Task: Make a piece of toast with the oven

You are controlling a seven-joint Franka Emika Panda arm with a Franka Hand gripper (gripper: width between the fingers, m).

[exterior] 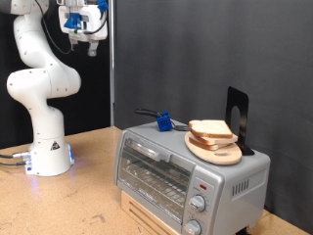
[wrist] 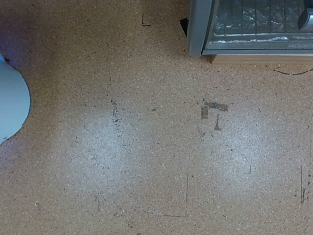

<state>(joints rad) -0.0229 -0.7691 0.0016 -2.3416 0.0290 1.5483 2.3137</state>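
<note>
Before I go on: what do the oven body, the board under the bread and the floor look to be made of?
Oven: seemingly brushed or painted silver metal with a sheen, glass door showing the wire rack. Round board: pale, matte, probably wood. Floor: speckled tan sheet, likely cork or particle board, glossy where light reflects. The toast lies on the board. The claw hangs high above.

A round light-wood board point(exterior: 216, 149) lies at the exterior view's right, with a flat black stand point(exterior: 238, 116) upright just behind it against a dark backdrop point(exterior: 205, 54). A small blue object point(exterior: 164, 121) with a black handle sits nearby, to the board's left. The speckled particle-board desk point(wrist: 127, 137) spreads beneath, bearing a strip of brown tape point(wrist: 214, 107) and faint pencil marks.
</note>
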